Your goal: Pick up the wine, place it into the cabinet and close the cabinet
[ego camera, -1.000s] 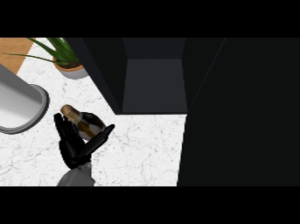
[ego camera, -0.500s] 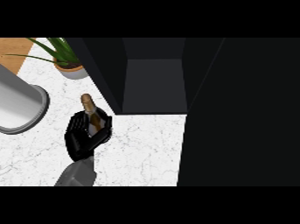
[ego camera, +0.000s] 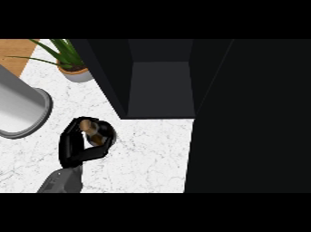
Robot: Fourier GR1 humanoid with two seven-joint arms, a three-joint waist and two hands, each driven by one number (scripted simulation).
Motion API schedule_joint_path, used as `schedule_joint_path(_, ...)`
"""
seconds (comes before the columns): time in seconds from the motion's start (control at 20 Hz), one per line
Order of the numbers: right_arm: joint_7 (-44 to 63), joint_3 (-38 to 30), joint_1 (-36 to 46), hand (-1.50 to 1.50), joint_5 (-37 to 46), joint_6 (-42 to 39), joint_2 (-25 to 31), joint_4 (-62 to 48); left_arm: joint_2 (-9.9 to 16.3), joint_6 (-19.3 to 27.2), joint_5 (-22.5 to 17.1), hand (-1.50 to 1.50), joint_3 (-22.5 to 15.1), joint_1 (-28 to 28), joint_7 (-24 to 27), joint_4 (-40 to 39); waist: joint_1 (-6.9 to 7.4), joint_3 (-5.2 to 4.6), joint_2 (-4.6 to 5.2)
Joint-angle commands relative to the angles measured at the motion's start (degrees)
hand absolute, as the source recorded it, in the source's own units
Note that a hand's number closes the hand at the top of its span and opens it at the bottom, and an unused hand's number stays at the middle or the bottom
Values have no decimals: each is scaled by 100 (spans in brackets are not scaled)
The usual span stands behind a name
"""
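Where the grey forearm comes up from the bottom edge, the robot's black left hand [ego camera: 77,146] is curled round the dark round wine bottle [ego camera: 94,130]. Seen at a slant, the bottle has its brown top at the upper left of its dark body. Black fingers wrap its left side and the thumb bends under its lower side, so much of the bottle is hidden. It sits over the white marble surface [ego camera: 144,158], which has thin grey veins running through it. It is just left of the dark cabinet's front corner.

That tall dark cabinet [ego camera: 161,86] stands open, with flat, smooth walls and a grey floor inside. Its wide black door [ego camera: 258,118] fills the right side of the view.

To the left of the hand lies a big, shiny grey metal cylinder [ego camera: 14,106] with a round rim. Farther back sits a small grey pot with long green pointed leaves [ego camera: 67,59]. A strip of brown wood [ego camera: 4,47] shows at the far left corner.
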State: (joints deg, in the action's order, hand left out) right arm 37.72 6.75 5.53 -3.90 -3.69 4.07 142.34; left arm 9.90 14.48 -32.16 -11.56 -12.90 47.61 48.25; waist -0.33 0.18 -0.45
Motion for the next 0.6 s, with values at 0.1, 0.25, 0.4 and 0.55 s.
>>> schedule_joint_path(0.1, 211, -4, -144, -150, -205, 4, 10, 508, 973, -1457, 286, 150, -438, 601, -84, 604, 40, -17, 22)
schedule_joint_path(0.25, 184, -227, -111, -150, -379, -58, 72, 498, 1200, -1167, 399, 150, -424, 1160, -205, 1640, 73, -13, 21)
schedule_joint_path(0.4, 97, -197, -207, -150, -465, -106, 3, 438, 1318, -1004, 412, 150, -201, 1081, -383, 2134, 57, -12, 25)
schedule_joint_path(0.55, 423, -267, 128, -150, -400, 16, 39, 421, 1334, -1358, -6, 150, -221, 1397, -889, 3021, 86, -12, 15)
